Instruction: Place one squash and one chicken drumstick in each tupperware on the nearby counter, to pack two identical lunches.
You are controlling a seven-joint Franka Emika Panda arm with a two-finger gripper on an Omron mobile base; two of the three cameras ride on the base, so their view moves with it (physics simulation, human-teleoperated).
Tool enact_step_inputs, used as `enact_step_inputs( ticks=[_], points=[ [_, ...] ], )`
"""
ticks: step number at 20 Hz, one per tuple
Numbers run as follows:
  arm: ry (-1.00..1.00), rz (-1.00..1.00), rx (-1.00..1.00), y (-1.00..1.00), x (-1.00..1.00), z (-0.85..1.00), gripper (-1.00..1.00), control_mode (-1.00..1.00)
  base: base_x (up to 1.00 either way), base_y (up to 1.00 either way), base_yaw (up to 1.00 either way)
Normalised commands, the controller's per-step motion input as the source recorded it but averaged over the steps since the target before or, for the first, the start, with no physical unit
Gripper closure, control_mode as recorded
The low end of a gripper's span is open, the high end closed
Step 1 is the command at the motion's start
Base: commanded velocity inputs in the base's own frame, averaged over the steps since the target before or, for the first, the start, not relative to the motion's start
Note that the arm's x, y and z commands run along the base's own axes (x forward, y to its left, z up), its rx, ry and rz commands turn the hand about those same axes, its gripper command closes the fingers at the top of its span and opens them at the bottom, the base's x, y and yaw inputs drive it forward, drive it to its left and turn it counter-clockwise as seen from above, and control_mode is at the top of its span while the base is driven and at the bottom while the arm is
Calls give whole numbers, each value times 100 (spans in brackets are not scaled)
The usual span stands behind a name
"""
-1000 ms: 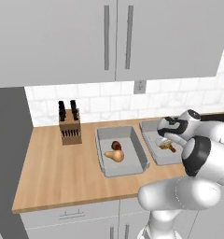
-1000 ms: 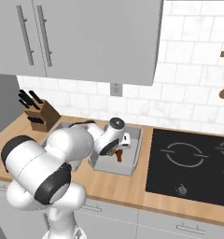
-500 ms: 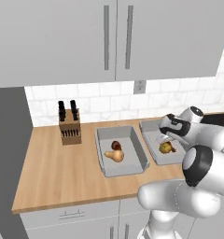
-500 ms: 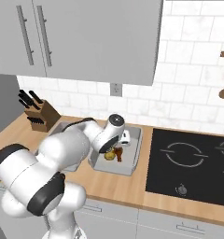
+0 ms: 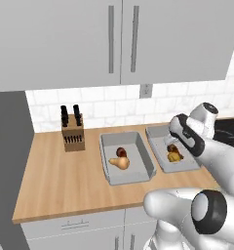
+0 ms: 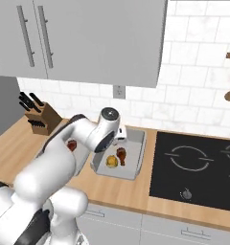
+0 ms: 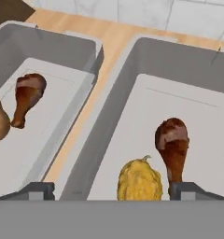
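fingers (image 7: 193, 190) apart over yellow squash (image 7: 140, 179), drumstick (image 7: 173, 144)

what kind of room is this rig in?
A home-style kitchen, rendered rather than real. Telling signs: a black glass stovetop set into a wooden counter, a knife block against the white tile backsplash, and grey wall cabinets overhead.

No text, label, brand, number or sign can be read on anything in these views; all the surfaces are plain
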Motion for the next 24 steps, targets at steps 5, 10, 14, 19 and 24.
enact_step_inputs(
  ticks=[5, 10, 14, 19, 24],
  points=[
    [-26, 0, -2, 6, -72, 27, -100, -100, 0, 0, 0],
    [-25, -3, 7, -23, -65, 13, -100, -100, 0, 0, 0],
    [-16, 0, 26, -44, -44, 1, -100, -100, 0, 0, 0],
    [-17, 0, 20, -54, -76, 0, -100, -100, 0, 0, 0],
    [-16, 0, 24, -56, -70, 0, -100, -100, 0, 0, 0]
  ],
)
